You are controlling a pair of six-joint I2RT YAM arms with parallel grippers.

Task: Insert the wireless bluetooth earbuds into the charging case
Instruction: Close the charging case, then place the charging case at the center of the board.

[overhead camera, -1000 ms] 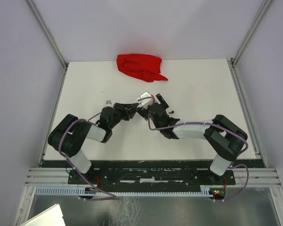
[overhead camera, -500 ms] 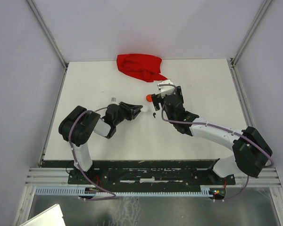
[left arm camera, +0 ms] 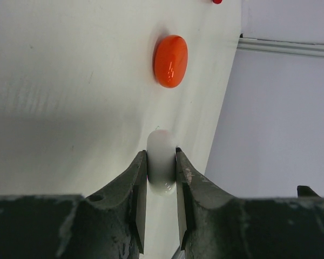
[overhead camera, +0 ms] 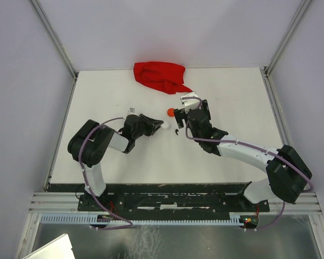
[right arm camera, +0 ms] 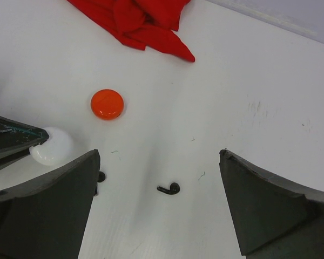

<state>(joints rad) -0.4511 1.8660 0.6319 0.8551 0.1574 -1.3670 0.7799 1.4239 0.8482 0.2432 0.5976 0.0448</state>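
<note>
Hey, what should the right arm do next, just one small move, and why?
Probably lower the open right claw straight down over the black earbud, which lies loose on the table under the gap between its fingers. The left claw is shut on the white case, so an earbud seems to be the missing piece.

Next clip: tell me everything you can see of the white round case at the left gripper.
The white case is a small, smooth, glossy rounded disc, plastic by its look, with no seam or opening visible. The left gripper is shut on it, one finger on either side, and part of it juts past the fingertips. It sits over the white table, near the orange case but apart from it. Whether it rests on the surface cannot be told.
</note>
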